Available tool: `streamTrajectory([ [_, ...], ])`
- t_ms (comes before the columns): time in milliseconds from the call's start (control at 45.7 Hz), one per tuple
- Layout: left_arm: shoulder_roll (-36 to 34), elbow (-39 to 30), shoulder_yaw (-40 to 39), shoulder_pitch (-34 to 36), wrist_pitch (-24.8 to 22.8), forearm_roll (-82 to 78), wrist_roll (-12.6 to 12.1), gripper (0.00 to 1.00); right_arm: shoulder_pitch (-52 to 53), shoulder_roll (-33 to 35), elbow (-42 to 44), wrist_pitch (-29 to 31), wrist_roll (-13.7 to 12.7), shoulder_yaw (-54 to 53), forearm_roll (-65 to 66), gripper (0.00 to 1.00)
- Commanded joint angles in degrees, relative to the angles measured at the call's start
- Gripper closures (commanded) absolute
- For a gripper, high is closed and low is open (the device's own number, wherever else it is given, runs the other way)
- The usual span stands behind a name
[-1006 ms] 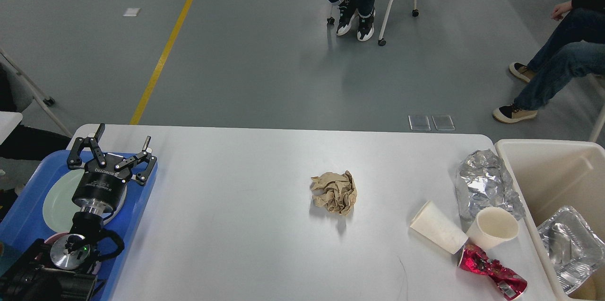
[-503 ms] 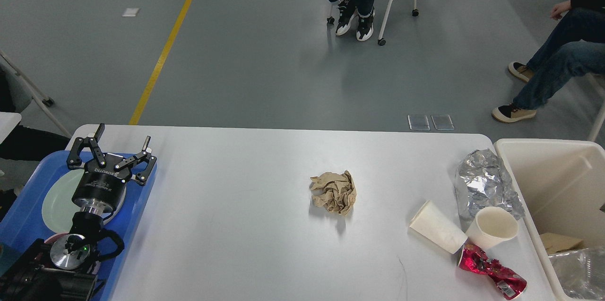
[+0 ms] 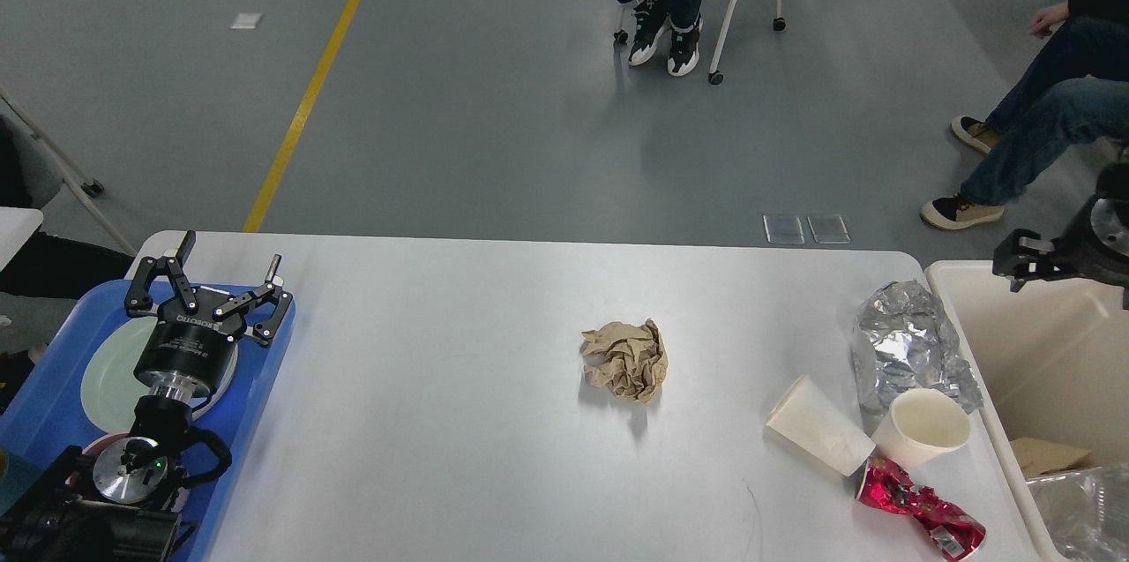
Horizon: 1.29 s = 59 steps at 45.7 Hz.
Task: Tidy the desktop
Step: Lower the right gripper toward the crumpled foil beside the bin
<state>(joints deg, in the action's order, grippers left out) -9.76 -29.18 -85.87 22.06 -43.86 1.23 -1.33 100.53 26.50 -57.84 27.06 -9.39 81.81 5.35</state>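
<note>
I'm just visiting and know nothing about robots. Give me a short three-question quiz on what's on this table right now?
1. True or false: the left gripper is open above the blue tray.
2. Which lies alone mid-desktop? A) red can B) brown paper ball C) foil
3. Fill in: of the two paper cups, one stands upright and the other lies on its ____.

Key:
1. True.
2. B, the brown paper ball. The red can and foil sit near the bin.
3. Side: upright cup, tipped cup.
</note>
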Motion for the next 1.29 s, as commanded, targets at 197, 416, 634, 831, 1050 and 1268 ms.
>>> streamTrajectory([
  [197,0.0,0.0,0.1,0.0,0.0,0.0,0.1,0.04,25.3,-4.2,-19.3,13.5,0.0,-5.2,-0.2,0.00],
  [416,0.0,0.0,0.1,-0.1,0.0,0.0,0.1,0.04,38.5,-5.9,-33.1,12.8,0.1,-8.5,-0.7,0.00],
  [634,0.0,0.0,0.1,0.0,0.0,0.0,0.1,0.04,42.3,-8.2,-36.3,12.7,0.2,-8.9,-2.9,0.00],
  [831,0.0,0.0,0.0,0.0,0.0,0.0,0.0,0.04,40.3,-8.0,-36.3,12.4,0.4,-9.5,-3.0,0.00],
  [1050,0.0,0.0,0.0,0.0,0.0,0.0,0.0,0.04,38.6,-7.6,-35.9,9.8,0.3,-9.3,-4.2,0.00],
  [1268,0.0,0.0,0.0,0.0,0.0,0.0,0.0,0.04,36.9,-7.8,-35.1,7.0,0.2,-8.5,-4.6,0.00],
])
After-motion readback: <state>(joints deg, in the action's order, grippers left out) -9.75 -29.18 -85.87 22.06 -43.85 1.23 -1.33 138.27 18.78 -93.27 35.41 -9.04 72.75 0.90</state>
